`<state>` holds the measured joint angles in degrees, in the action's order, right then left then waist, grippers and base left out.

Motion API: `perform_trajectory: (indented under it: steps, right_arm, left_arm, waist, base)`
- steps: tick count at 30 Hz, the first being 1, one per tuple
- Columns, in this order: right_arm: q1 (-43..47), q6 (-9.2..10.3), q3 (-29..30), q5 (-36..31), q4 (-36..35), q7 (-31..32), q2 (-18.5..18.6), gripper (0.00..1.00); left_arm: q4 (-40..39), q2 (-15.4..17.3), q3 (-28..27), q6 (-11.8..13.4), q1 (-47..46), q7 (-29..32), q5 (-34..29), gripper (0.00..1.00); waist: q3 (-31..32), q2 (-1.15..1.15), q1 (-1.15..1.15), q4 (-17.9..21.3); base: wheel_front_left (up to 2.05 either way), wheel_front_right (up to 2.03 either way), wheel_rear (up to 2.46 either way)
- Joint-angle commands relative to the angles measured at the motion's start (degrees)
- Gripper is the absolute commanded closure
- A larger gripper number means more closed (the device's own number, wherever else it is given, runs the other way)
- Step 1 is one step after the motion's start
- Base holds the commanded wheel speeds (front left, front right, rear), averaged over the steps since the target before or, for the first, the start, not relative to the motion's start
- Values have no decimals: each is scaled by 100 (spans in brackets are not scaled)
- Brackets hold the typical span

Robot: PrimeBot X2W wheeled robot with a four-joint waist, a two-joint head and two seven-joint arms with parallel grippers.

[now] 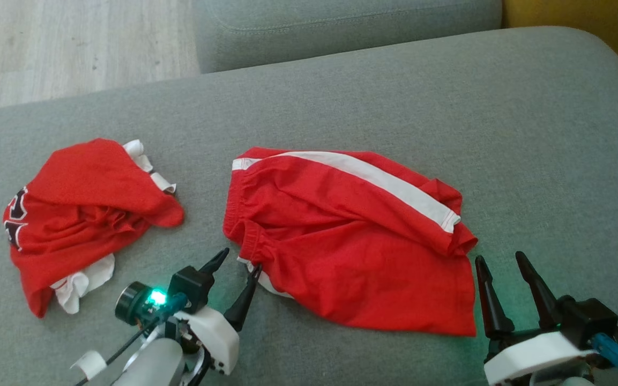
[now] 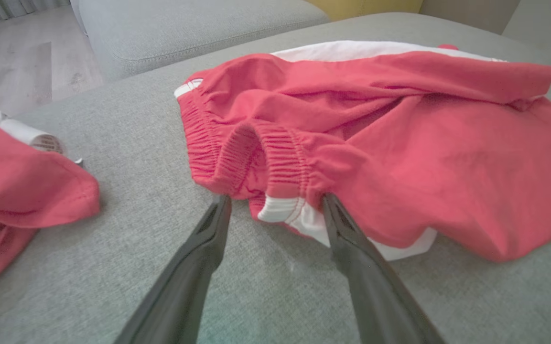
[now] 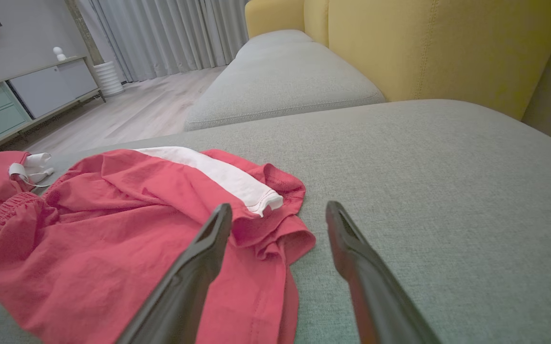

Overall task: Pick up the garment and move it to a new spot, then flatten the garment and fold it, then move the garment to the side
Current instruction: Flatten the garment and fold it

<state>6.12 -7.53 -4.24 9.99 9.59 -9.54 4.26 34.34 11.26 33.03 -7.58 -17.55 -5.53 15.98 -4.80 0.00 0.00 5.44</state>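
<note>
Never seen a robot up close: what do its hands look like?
The left gripper and right gripper each have two long, dark, tapering fingers on a black block with a white shell behind. The left carries a glowing green light and thin black cable; the right, a blue connector.

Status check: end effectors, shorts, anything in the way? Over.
Both open, empty: left end effector at waistband of red shorts; right end effector by their right edge. Apart, leftward: other red garment, not obstructing.
</note>
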Motion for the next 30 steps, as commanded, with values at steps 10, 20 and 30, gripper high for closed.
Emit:
perform_trajectory:
  steps: [10,20,30]
  right_arm:
    - [-236,4,-134,-84,-192,28,23,0]
    - [-42,4,-674,-19,-162,383,575,0]
    - [209,4,-1689,572,-309,1226,1750,0]
  left_arm:
    - [183,126,31,10,-533,-33,126,1]
    - [223,127,63,9,-666,-242,443,100]
    - [183,188,51,32,-690,-255,544,100]
  waist:
    - [-74,0,0,62]
    - [-57,0,0,71]
    - [41,0,0,87]
  base:
    - [0,0,0]
    - [0,0,0]
    - [0,0,0]
